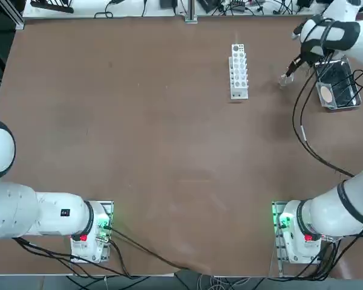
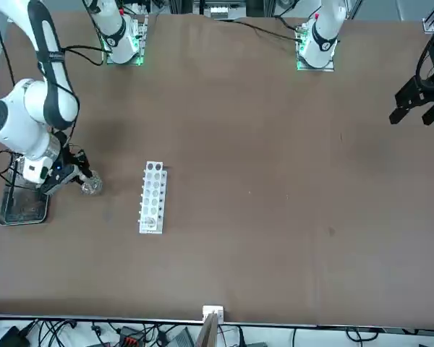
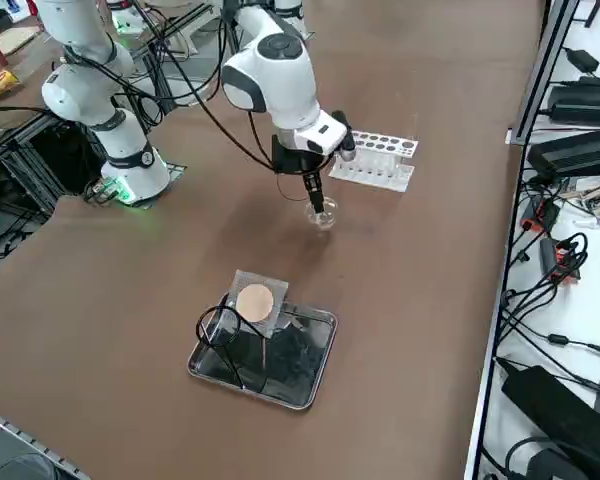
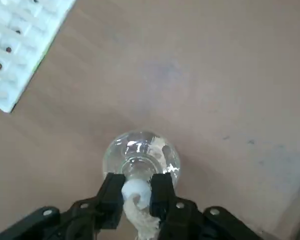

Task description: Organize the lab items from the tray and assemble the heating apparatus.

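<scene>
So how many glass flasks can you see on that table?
1. A small round clear flask is held by its neck in the right end effector, between the white rack and the metal tray.

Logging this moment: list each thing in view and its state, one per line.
right gripper: fingers shut on the flask's neck
glass flask: held upright between rack and tray
white rack: standing on the table, untouched
tray: on the table, still loaded
mesh square: lying over the tray's edge
wire stand: in the tray
</scene>
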Robot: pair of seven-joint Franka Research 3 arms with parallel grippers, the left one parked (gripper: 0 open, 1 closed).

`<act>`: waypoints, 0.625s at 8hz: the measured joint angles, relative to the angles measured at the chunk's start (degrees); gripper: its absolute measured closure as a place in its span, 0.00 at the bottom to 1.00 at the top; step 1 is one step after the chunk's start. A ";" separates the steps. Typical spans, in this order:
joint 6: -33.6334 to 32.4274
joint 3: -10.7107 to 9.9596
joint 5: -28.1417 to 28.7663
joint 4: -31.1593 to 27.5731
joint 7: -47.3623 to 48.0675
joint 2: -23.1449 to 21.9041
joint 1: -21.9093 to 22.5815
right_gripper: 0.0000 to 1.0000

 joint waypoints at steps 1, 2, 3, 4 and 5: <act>0.07 0.00 -0.26 -0.49 0.27 0.01 0.29 0.70; 0.08 0.00 -0.49 -0.87 0.36 0.12 0.39 0.70; 0.08 -0.02 -1.02 -1.15 0.44 0.47 0.39 0.70; 0.09 -0.06 -1.52 -1.24 0.53 1.12 0.39 0.70; 0.15 -0.07 -1.78 -1.25 0.56 1.78 0.39 0.70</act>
